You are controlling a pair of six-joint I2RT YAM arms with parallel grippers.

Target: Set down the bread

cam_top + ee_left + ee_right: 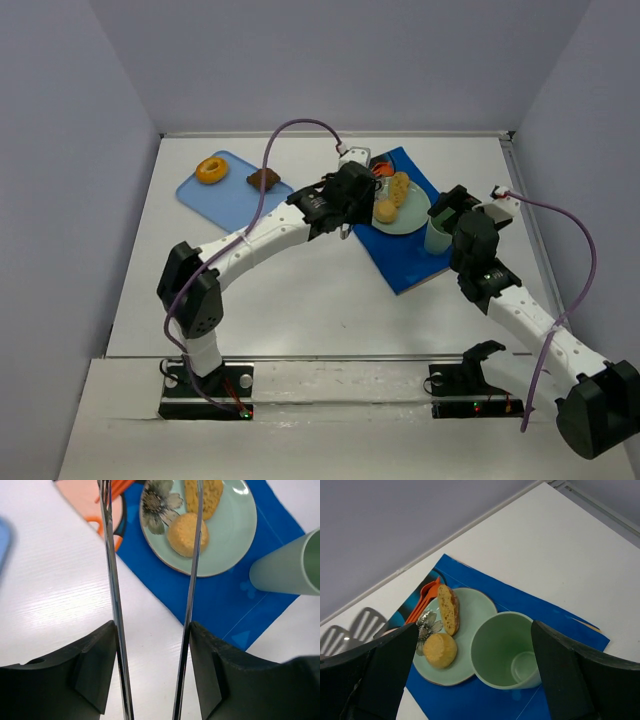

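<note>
Ahead of my left hand (152,630), between the far ends of the metal tongs (114,580) it holds, the round bun (181,535) sits on the pale green plate (230,535). A slice of bread (212,495) lies just beyond it on the same plate. The two arms of the tongs stand apart, one lying along each of my fingers. The right-side arm crosses in front of the bun and the slice, and I cannot tell whether it touches either. The plate rests on a blue mat (210,605) on the white desk (60,590), with orange utensils (125,487) just left of the plate and a green cup (285,565) near its right. My right hand (475,630) hangs above that cup, fingers spread wide with nothing between them.
</note>
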